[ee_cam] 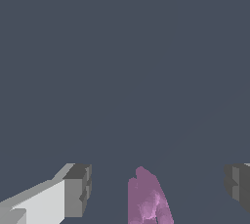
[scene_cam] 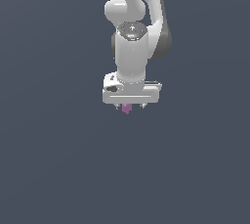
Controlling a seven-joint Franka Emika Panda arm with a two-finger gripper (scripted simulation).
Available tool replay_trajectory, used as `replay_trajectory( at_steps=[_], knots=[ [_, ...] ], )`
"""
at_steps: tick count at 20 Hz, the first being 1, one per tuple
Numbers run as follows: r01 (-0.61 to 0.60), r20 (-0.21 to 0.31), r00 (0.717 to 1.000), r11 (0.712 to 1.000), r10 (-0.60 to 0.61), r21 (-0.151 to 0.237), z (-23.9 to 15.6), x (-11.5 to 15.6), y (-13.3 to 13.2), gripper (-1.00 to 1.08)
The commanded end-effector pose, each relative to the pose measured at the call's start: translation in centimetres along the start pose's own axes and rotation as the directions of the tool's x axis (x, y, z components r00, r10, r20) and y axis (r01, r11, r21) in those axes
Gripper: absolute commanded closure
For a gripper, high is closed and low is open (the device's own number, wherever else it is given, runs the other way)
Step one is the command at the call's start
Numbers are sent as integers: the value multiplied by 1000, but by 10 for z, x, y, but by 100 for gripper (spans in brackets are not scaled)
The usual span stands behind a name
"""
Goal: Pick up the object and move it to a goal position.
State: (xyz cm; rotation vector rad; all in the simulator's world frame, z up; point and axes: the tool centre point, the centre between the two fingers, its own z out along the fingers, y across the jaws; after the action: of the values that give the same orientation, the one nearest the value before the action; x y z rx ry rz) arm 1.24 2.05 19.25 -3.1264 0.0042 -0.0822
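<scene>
gripper (scene_cam: 128,107) spread wide; object (ee_cam: 146,201) between fingers, untouched; surroundings: plain grey

Most of the object (scene_cam: 127,108) hidden behind the tool (scene_cam: 129,106).

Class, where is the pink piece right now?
In the exterior view the pink piece peeks out just below the white hand, near the picture's centre; the wrist view shows it between the open fingers, untouched.
</scene>
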Motion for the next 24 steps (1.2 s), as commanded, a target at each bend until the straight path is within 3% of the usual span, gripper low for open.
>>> replay_trajectory(
  at_steps=[1, 10, 24],
  knots=[
    [0, 0, 1000, 1000, 0, 0, 0, 0, 0, -92],
    [16, 0, 1000, 1000, -16, -16, -5, 2, 22, -92],
    [-70, 6, 998, 997, 70, -16, 2, -11, 19, -92]
  ],
)
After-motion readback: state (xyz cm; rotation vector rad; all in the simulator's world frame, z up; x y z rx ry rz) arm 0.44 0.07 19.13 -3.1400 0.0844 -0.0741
